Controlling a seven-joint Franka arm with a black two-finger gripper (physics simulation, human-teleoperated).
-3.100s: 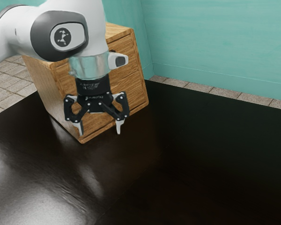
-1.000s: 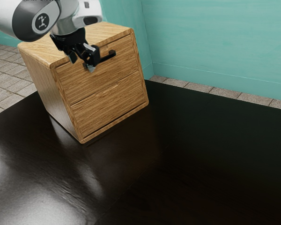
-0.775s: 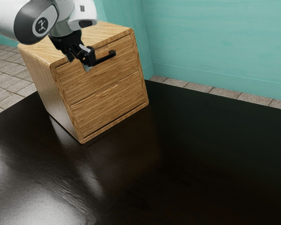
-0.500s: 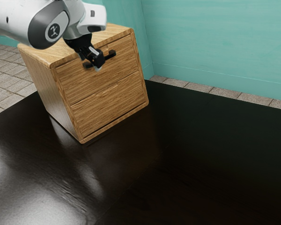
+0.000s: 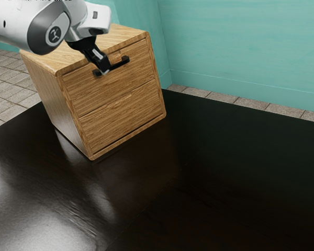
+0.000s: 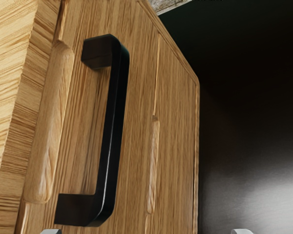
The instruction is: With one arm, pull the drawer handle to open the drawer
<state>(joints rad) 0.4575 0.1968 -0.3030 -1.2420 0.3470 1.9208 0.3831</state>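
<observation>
A wooden cabinet [image 5: 112,112] with two drawers stands on the dark table toward the exterior view's left. The top drawer [image 5: 120,78] looks flush with the cabinet front and carries a black bar handle [image 5: 118,63]. My gripper [image 5: 101,64] reaches down from the upper left, right at the end of that handle nearer the arm. In the wrist view the handle [image 6: 112,131] runs up and down the picture. Two pale fingertips [image 6: 51,231] show far apart at the lower edge, with that end of the handle just inside one of them. The fingers are open.
The glossy dark table [image 5: 209,183] stretches wide in front of the cabinet and toward the exterior view's right. A teal wall [image 5: 240,42] stands behind, and tiled floor [image 5: 5,99] lies past the table's left edge.
My hand rose from in front of the lower drawer to the top drawer's handle and turned. Over the last half second it shifted slightly along the handle. The drawer has not moved.
</observation>
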